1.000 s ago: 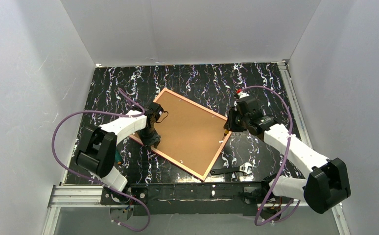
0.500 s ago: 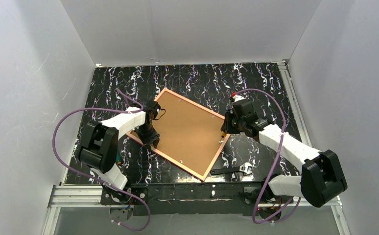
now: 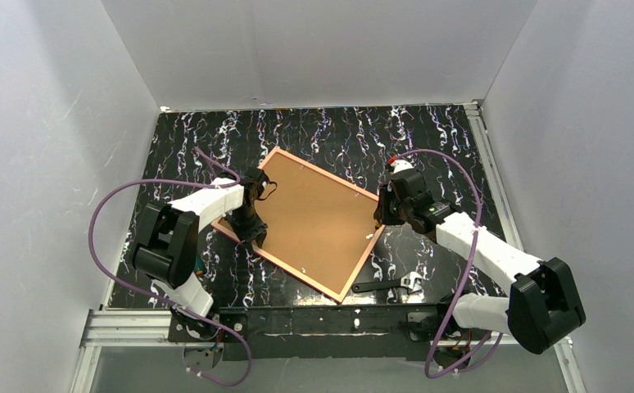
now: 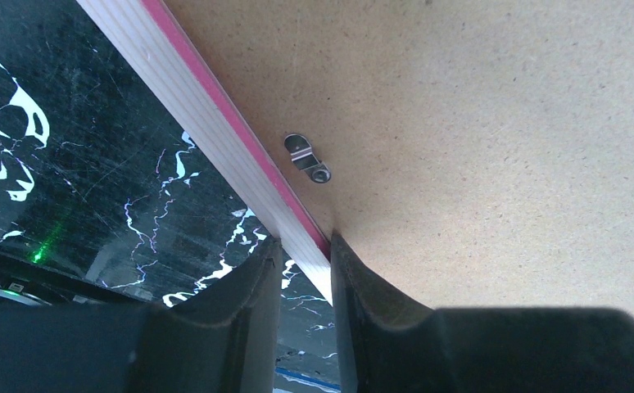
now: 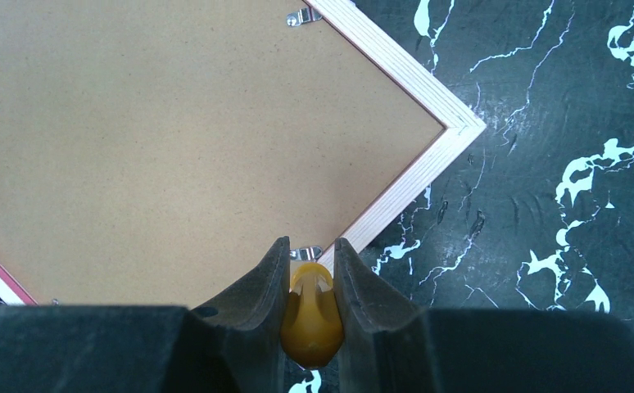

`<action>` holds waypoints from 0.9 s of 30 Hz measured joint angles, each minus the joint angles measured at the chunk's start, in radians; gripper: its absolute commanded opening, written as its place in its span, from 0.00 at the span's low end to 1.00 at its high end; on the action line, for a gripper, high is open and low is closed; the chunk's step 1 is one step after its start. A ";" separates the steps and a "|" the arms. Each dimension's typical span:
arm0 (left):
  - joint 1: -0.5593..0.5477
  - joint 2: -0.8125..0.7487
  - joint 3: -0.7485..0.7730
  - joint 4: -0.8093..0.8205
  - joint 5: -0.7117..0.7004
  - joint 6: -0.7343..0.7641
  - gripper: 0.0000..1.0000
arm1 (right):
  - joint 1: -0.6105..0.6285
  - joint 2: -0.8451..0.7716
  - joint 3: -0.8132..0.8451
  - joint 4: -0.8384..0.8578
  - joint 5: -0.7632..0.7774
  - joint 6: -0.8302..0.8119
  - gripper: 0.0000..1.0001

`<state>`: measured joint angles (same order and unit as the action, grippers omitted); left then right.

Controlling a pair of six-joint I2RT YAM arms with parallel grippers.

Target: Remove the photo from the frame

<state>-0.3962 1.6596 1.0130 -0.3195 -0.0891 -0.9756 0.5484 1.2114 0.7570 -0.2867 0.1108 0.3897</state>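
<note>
The frame (image 3: 314, 221) lies face down and askew, its brown back panel (image 4: 494, 139) up, with a pink-red border (image 4: 215, 98). The photo is hidden under the panel. My left gripper (image 3: 252, 233) is at the frame's left edge, shut on the border (image 4: 305, 246), with one finger outside the edge and one on the panel. My right gripper (image 3: 379, 214) is at the frame's right edge, shut on a yellow tool handle (image 5: 311, 315). The tool's tip is at a small metal clip (image 5: 304, 253) on the panel.
A black adjustable wrench (image 3: 391, 284) lies on the dark marbled table (image 3: 428, 139) near the frame's front corner. More metal clips hold the panel (image 4: 307, 159), (image 5: 301, 15). White walls enclose the table on three sides.
My right gripper has come down slightly at the frame's right edge with the yellow tool. The left gripper and the frame have stayed put.
</note>
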 measured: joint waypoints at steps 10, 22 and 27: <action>0.001 0.002 0.002 -0.003 0.002 0.000 0.00 | -0.002 0.003 -0.019 0.056 -0.001 -0.002 0.01; 0.002 0.005 0.003 -0.002 0.007 0.004 0.00 | -0.005 0.010 -0.058 0.166 -0.008 0.045 0.01; 0.003 0.005 0.004 -0.002 0.010 0.015 0.16 | -0.005 -0.004 -0.031 0.090 0.024 0.048 0.01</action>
<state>-0.3935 1.6650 1.0172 -0.3214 -0.0788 -0.9607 0.5438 1.2072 0.7265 -0.1970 0.1345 0.4377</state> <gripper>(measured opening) 0.237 0.286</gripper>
